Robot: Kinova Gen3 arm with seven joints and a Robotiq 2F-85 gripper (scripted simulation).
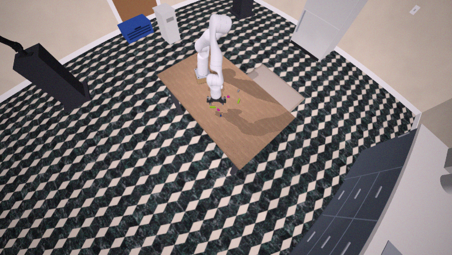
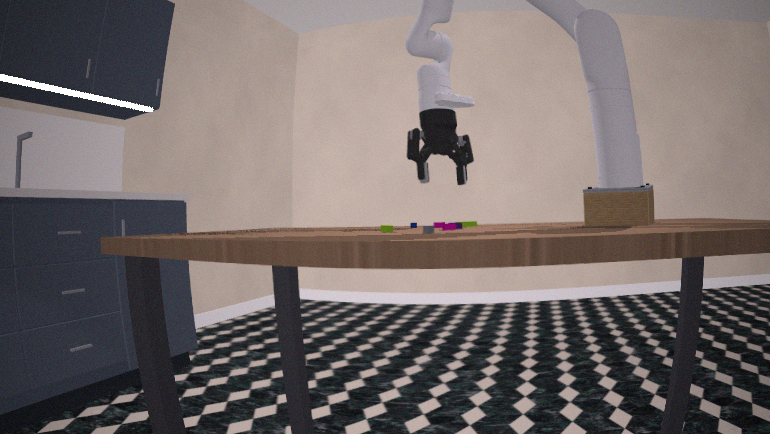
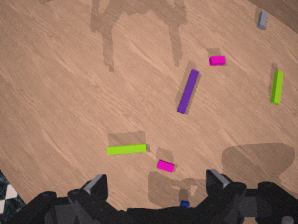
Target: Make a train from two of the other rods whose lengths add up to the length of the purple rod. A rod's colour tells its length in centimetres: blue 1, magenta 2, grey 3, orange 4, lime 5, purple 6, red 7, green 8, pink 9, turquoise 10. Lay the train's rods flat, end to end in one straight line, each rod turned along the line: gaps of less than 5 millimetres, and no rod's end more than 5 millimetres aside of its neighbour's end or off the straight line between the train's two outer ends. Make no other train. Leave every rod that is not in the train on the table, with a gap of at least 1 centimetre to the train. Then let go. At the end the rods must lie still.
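The gripper [image 1: 216,103] [image 2: 442,182] [image 3: 156,183], fingers wide apart and holding nothing, hangs above the table [image 1: 253,148] [image 2: 377,250] [image 3: 55,100], where the purple rod [image 3: 188,91] lies flat beyond the fingertips in the wrist view, the blue rod [image 3: 185,204] there partly cut off by the gripper.

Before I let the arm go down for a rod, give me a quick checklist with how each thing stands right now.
1. Black two-finger gripper open and empty: ok.
2. Fingers raised above the wooden table: ok.
3. Small blue rod lying apart from the other rods: ok.
4. A lime rod available to pair with it: ok.
5. Those two end to end in line: not ok.
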